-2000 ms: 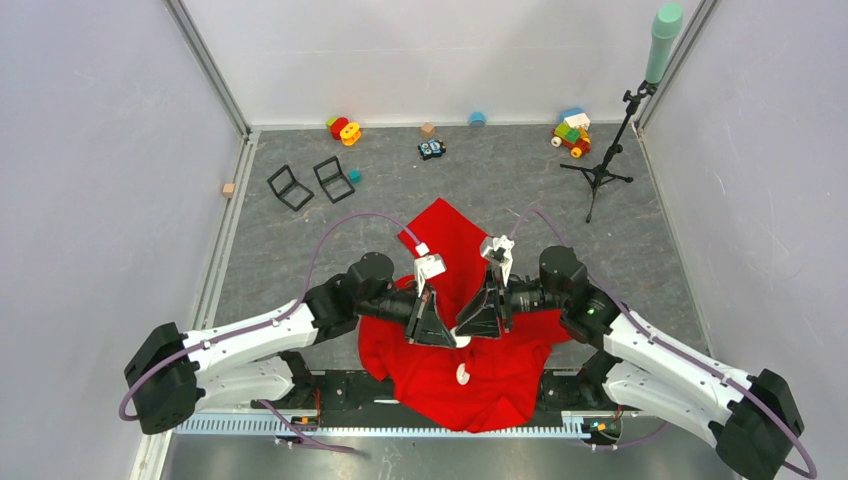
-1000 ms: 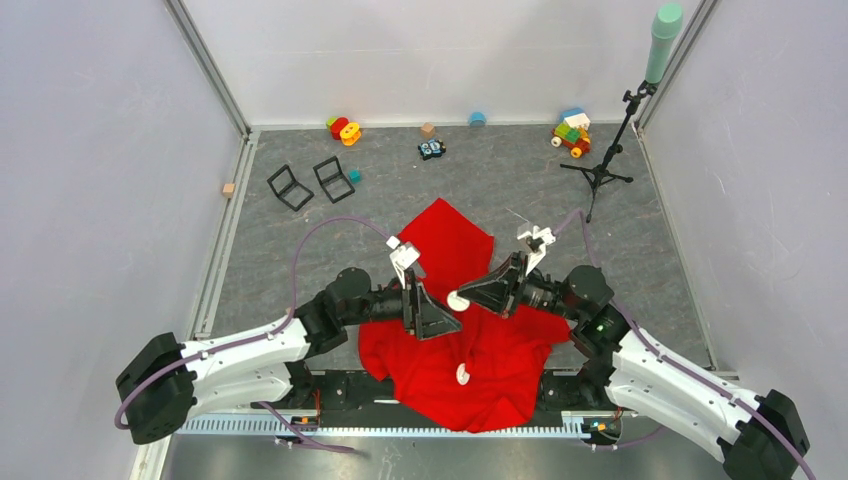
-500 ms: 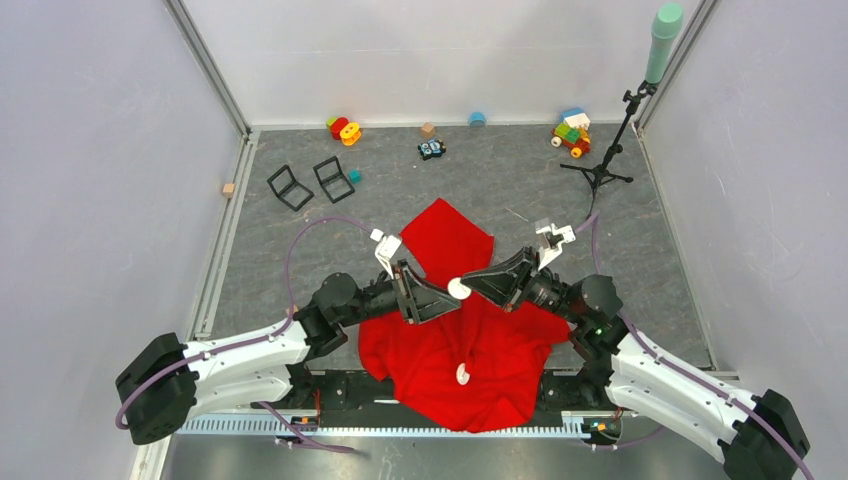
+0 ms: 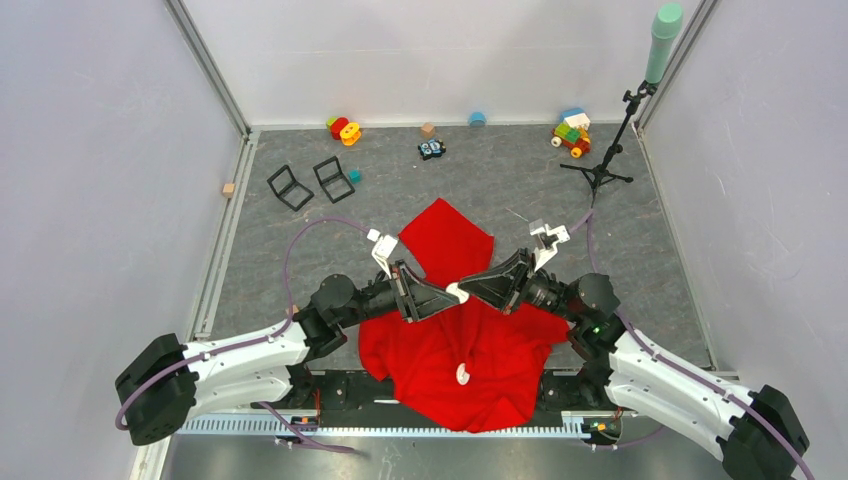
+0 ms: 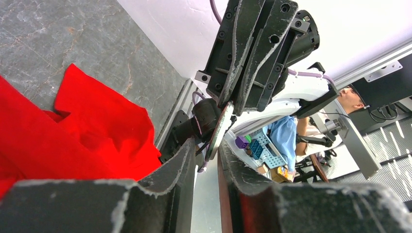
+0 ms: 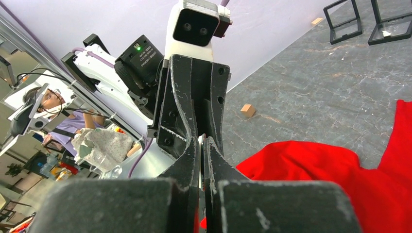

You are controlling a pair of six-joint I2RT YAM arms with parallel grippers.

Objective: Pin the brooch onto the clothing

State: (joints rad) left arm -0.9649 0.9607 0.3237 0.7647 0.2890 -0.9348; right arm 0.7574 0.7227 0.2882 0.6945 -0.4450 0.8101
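One crumpled bright red T-shirt (image 4: 500, 350) at near edge of bench (image 4: 500, 190), two white discs, brooch (image 4: 457, 293) pinched by right claw (image 4: 466, 290), other disc (image 4: 463, 375) on shirt, left claw (image 4: 444, 298) slightly spread

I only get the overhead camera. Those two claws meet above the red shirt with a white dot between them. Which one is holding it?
Observer: The right gripper. The left wrist camera shows a thin white disc, edge-on, pinched at its tip.
Operator: And the other claw?
Observer: The left gripper has its fingers apart, with the disc's free edge reaching into the gap between them.
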